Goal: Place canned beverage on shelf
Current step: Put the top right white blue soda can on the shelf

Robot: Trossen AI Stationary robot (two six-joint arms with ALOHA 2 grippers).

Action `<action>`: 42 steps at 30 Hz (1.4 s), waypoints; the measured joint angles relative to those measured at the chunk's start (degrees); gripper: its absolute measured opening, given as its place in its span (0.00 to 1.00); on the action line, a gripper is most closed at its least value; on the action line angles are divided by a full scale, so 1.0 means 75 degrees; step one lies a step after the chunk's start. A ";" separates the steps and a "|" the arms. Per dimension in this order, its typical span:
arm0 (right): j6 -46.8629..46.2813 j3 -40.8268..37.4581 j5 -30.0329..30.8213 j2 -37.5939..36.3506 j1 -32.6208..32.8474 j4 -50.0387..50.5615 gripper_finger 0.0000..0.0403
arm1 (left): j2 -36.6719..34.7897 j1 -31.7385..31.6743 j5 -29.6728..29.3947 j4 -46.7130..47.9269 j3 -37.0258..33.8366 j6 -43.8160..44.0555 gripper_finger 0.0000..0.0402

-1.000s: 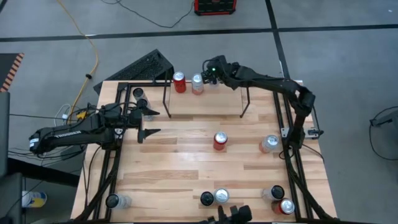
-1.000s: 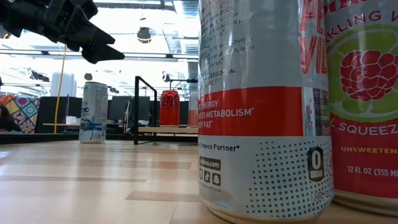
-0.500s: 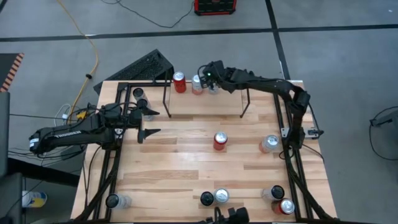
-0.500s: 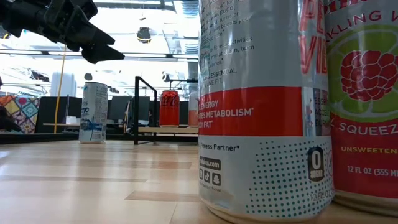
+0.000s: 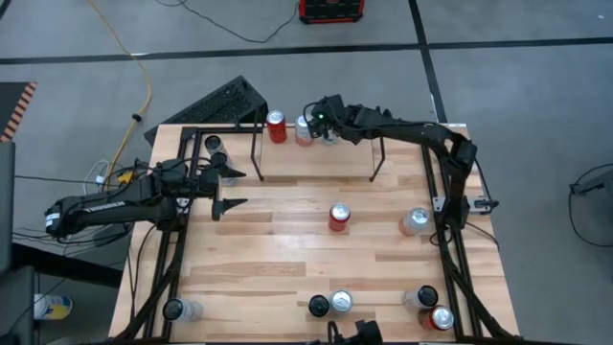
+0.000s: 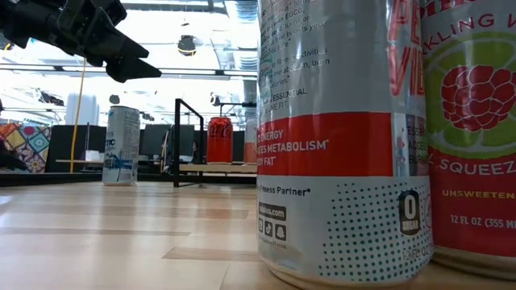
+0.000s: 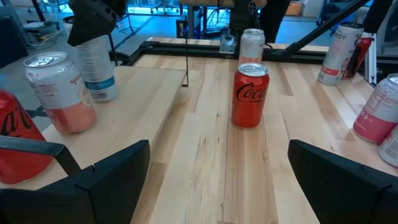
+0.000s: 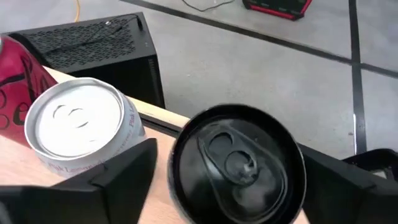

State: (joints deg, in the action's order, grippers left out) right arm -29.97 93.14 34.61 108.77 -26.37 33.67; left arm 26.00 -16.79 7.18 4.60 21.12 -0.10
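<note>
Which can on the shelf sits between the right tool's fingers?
The black-topped can, third along the shelf. It stands beside the silver-topped can and red can, with the right tool around it.

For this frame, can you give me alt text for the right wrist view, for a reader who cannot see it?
Looking down between the open right gripper fingers, a black-topped can stands upright on the shelf. A silver-topped can stands beside it, then a red can, with grey floor beyond.
</note>
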 joint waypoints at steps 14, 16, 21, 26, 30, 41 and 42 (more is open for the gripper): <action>0.0754 0.0265 -0.0073 -0.0306 -0.0019 0.0218 0.95 | 0.0000 0.0001 -0.0005 0.0003 0.0000 0.0020 0.92; 0.1263 0.0568 -0.0352 -0.0327 -0.0041 0.0263 0.96 | -0.0002 0.0000 -0.0005 0.0001 0.0000 0.0020 0.92; 0.2894 0.1318 -0.1636 -0.0326 -0.0282 0.1005 0.96 | 0.0000 0.0004 -0.0004 0.0008 0.0000 0.0023 0.92; 0.3414 0.1483 -0.3262 -0.0311 -0.0757 0.1310 0.96 | -0.0001 0.0004 -0.0005 0.0058 0.0000 0.0052 0.92; 0.3765 0.1504 -0.3472 -0.0314 -0.1113 0.1537 0.96 | 0.0000 0.0007 -0.0003 0.0067 0.0000 0.0079 0.92; 0.4292 0.1501 -0.4613 -0.0236 -0.1370 0.1705 0.96 | -0.0002 0.0007 -0.0005 0.0070 0.0000 0.0079 0.92; 0.4317 0.1501 -0.4690 -0.0236 -0.1370 0.1697 0.96 | -0.0001 0.0007 -0.0006 0.0070 0.0000 0.0079 0.92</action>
State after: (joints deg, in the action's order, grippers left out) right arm 2.40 104.40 -0.57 107.00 -36.64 46.40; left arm 25.99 -16.73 7.14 5.13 21.12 0.49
